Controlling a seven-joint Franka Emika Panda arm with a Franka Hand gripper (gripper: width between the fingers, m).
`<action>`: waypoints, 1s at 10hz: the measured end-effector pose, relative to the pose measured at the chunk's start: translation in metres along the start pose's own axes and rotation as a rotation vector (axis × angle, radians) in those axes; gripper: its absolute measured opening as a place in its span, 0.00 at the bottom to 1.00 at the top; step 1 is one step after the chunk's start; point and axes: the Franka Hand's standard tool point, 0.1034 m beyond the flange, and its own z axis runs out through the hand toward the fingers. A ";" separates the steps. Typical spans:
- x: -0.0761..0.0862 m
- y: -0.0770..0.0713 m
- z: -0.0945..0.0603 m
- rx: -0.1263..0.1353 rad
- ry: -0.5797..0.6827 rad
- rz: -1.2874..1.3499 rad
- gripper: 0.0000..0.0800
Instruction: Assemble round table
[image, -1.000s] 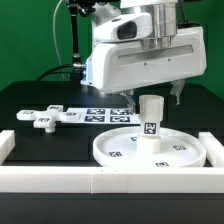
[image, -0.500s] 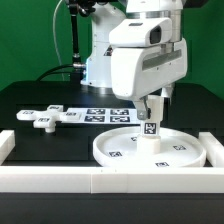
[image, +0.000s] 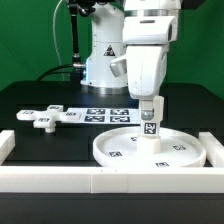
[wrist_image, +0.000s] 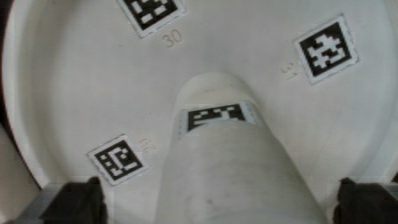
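The large round disc (image: 180, 152) lies on the black table at the exterior view's right. The short cylindrical post (image: 150, 122) stands upright in its middle, a tag facing the camera. My gripper (image: 150, 103) hangs straight down over the post's top. In the wrist view the post (wrist_image: 222, 150) rises from the disc (wrist_image: 107, 70) between my two dark fingers (wrist_image: 75, 200). The fingers straddle it with a strip of disc showing beside the post, so the gripper (wrist_image: 222, 205) looks open. The flat lobed foot piece (image: 42, 117) lies on the table at the exterior view's left.
The marker board (image: 105, 113) lies behind the disc. Long white barrier bars (image: 100, 180) run along the table's front, with short end pieces at both sides (image: 216, 148). The arm's base stands at the back.
The wrist has turned about the post's axis, from showing its broad face to its narrow side. The post's tag still faces the same way. The disc and the foot piece have not moved.
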 end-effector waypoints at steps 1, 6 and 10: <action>-0.002 0.000 0.000 0.001 -0.001 -0.016 0.81; -0.003 0.000 0.001 0.002 -0.001 -0.003 0.51; -0.005 0.000 0.002 0.008 0.007 0.248 0.51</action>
